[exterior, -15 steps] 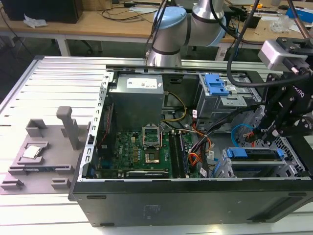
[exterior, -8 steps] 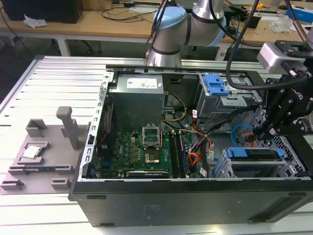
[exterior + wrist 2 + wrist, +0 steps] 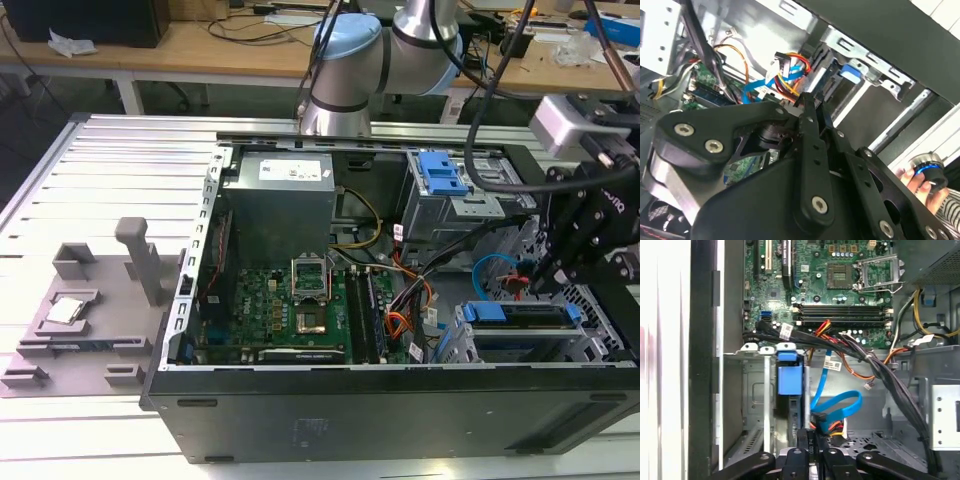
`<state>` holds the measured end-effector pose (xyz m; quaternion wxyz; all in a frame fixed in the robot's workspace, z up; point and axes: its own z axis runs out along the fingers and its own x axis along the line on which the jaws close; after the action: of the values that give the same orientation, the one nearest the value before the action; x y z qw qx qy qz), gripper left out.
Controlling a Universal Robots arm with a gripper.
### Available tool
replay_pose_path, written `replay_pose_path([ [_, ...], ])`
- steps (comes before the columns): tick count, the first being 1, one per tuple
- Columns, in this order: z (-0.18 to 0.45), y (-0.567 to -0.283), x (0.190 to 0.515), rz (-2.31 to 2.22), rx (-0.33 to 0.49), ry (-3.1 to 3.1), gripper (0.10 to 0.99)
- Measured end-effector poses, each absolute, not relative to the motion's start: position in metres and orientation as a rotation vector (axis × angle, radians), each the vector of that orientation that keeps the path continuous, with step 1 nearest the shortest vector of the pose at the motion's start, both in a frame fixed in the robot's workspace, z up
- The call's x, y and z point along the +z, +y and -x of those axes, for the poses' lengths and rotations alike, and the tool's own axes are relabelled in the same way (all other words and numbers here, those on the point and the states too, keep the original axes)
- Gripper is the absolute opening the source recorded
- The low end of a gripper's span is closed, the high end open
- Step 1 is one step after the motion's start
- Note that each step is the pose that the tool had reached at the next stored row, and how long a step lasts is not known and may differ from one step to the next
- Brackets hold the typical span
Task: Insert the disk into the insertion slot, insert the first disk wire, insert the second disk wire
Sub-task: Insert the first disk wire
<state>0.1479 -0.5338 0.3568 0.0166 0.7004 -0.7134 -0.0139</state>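
Ribbed bench (image 3: 100,160) bears a computer case (image 3: 350,410); disk (image 3: 525,318) sits in insertion slot (image 3: 452,345) at its corner, just beneath gripper (image 3: 548,282), fingers (image 3: 803,440) together

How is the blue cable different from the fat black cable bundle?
The blue cable is one flat, thin strip curled into a loop. The black cable bundle is thick, with many wires together, and stretches out long. Both lie inside the computer case.
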Motion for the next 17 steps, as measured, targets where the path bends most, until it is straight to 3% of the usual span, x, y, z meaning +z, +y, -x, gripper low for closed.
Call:
replay_pose_path([
  [17, -0.152, -0.541, 0.343, -2.181, -0.051, -2.221, 0.176],
])
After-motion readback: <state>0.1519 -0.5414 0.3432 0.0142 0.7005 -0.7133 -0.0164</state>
